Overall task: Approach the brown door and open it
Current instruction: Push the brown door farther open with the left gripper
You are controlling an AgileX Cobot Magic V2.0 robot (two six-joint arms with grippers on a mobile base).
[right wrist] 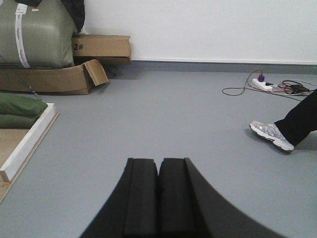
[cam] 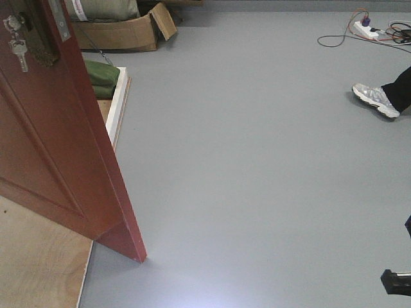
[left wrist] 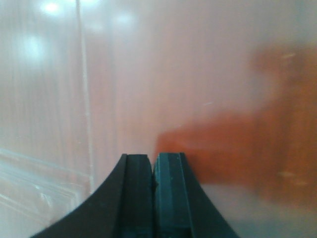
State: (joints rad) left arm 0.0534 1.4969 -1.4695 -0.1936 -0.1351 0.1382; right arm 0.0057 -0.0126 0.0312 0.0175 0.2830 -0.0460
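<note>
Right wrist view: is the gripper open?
No, the right gripper has its jaws pressed together, with no gap and nothing between them.

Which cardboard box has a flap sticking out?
The lower box, under the green sack; the upper box, marked 2#, shows none.

Brown door (cam: 51, 147): glossy, panelled, lower corner past the plywood board (cam: 38, 263), over the grey floor (cam: 257, 192).
Keys (cam: 19, 52): hanging at the lock.
Cardboard box (cam: 122, 32): floor's far edge.
Power strip (cam: 363, 28): far right corner.
Shoe (cam: 376, 99): right edge.
</note>
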